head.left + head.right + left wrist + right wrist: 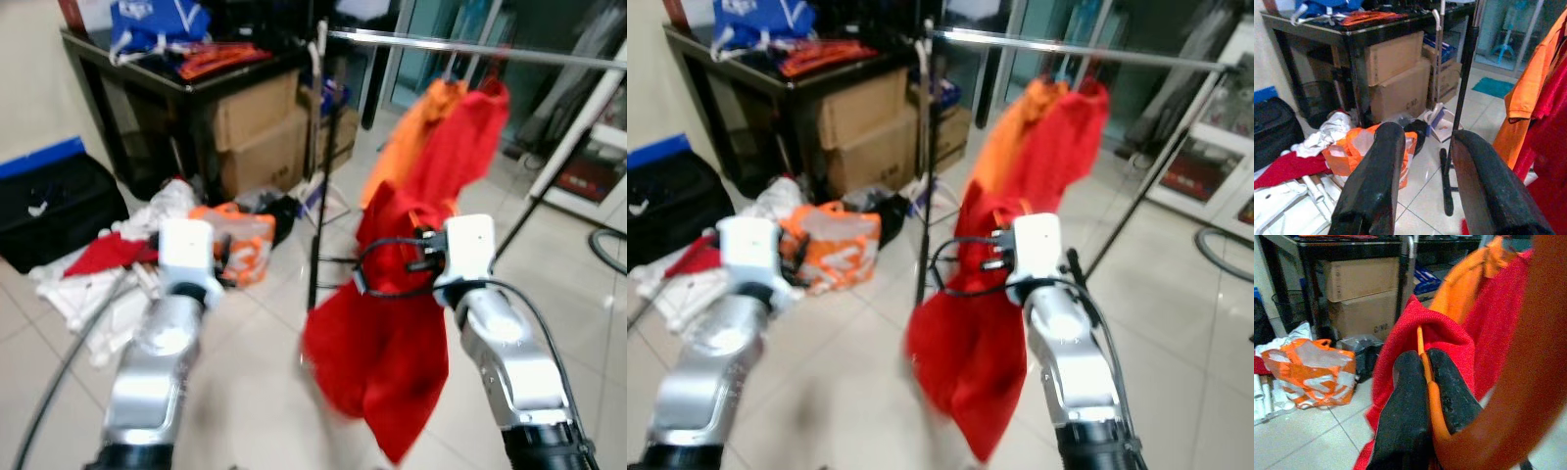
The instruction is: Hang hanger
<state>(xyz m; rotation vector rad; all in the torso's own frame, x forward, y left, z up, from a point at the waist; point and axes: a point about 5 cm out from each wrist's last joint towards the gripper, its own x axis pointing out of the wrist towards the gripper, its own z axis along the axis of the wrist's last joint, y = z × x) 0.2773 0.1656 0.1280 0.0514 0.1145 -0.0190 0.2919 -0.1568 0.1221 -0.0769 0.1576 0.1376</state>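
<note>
My right gripper (1424, 363) is shut on an orange hanger (1426, 377) that carries a red garment (387, 362); the cloth hangs down in front of my right arm. Above and behind it runs the metal clothes rail (470, 47), where an orange shirt (411, 132) and a red shirt (460, 147) hang. The held hanger is below the rail, apart from it. My left gripper (1425, 147) is open with nothing between its fingers, raised on the left over the floor.
The rail's black upright post (315, 196) stands just left of the held garment. An orange bag (240, 240), white and red clothes (98, 264) and a black case (49, 206) lie on the tiled floor at left. Cardboard boxes (260, 137) sit under a dark table (127, 69).
</note>
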